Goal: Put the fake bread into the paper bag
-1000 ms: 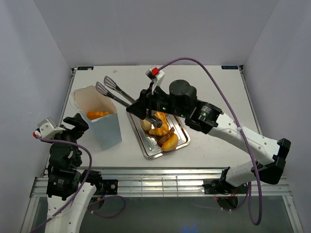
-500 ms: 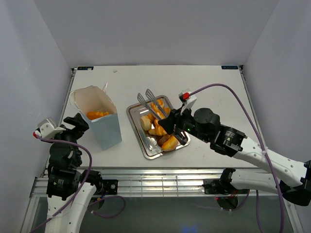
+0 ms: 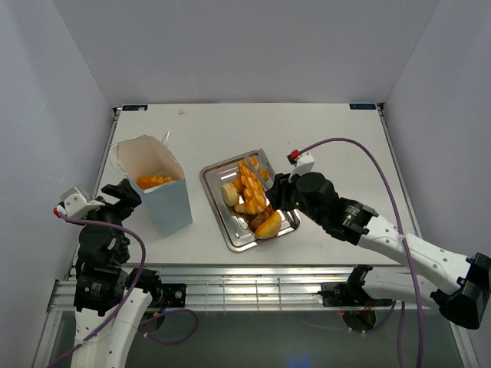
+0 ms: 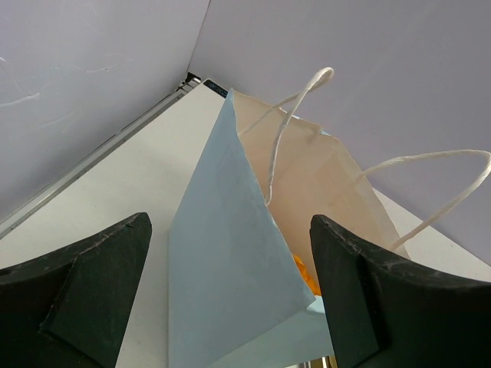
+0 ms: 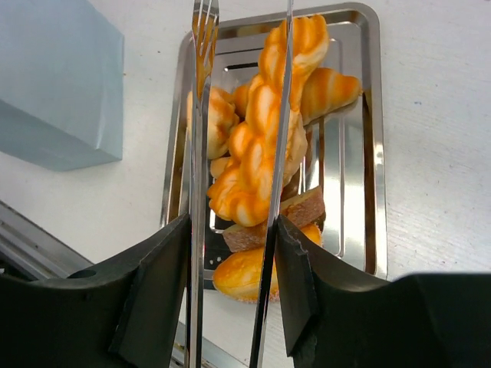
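Note:
The pale blue paper bag [image 3: 165, 203] stands upright left of the silver tray [image 3: 230, 239], with orange bread [image 3: 153, 182] inside it. Several glossy pastries [image 3: 249, 201] lie on the tray. My right gripper [image 3: 280, 192] is shut on metal tongs [image 5: 198, 153], whose two arms straddle the twisted pastry [image 5: 265, 130] over the tray [image 5: 372, 153]. A croissant [image 5: 330, 88], a brown slice [image 5: 295, 218] and a golden bun [image 5: 245, 272] lie around it. My left gripper [image 3: 123, 195] is open and empty, close to the bag's near corner [image 4: 230, 276], with string handles [image 4: 280, 146] above.
The bag's side [image 5: 54, 84] shows left of the tray in the right wrist view. White walls close in the table on the left, back and right. The metal rail of the table's front edge [image 3: 253, 280] runs below the tray.
My right arm has swung the tongs from beside the bag's opening back to the tray and lowered them around the twisted pastry. The left arm has not moved.

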